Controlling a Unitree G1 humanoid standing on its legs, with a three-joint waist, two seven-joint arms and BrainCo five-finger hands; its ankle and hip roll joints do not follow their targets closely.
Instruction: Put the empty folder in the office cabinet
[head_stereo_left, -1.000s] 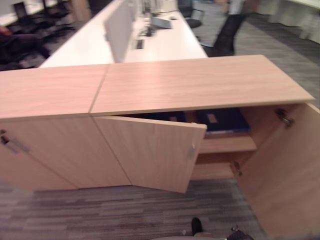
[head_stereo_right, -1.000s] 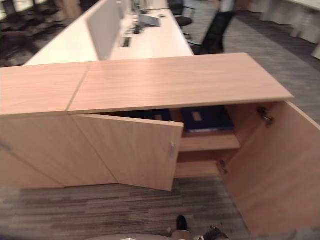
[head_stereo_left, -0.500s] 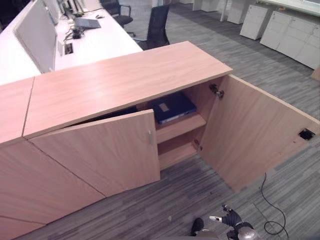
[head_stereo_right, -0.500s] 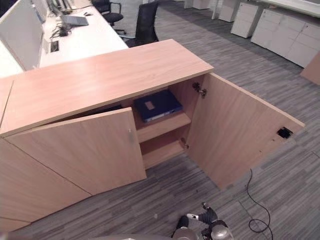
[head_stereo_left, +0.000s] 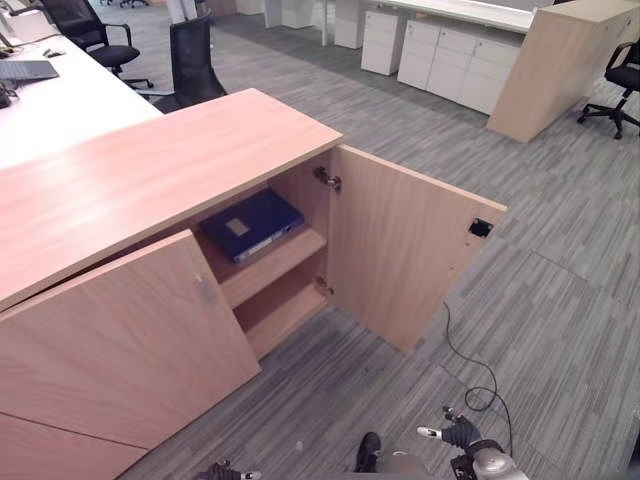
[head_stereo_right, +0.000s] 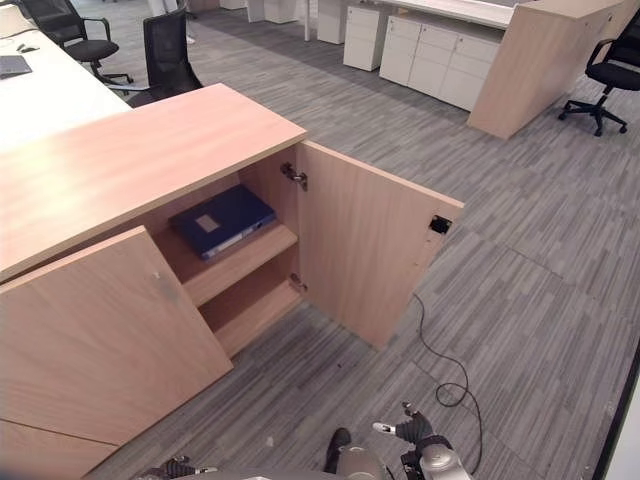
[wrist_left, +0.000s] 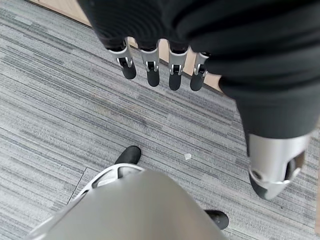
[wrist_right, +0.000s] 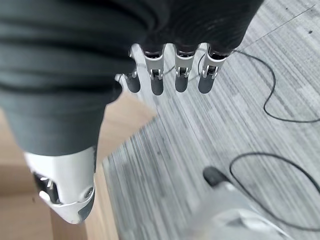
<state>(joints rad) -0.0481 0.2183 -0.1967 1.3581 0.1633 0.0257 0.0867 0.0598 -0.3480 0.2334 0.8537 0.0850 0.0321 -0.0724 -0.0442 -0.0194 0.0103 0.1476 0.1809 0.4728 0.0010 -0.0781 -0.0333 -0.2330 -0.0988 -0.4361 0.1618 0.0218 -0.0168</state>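
**Folder on the shelf, both hands free**

The flat blue folder (head_stereo_left: 252, 223) with a pale label lies on the upper shelf of the light wood-grain cabinet (head_stereo_left: 150, 165), whose doors stand open above striped grey carpet (head_stereo_left: 560, 270). The left hand (wrist_left: 160, 60) and right hand (wrist_right: 175, 65) hang with fingers straight, holding nothing.

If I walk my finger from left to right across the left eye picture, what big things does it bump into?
Half-closed light wooden cabinet door → flat dark blue folder on the upper shelf → wide-open wooden cabinet door → black cable on the grey carpet → black office chair.
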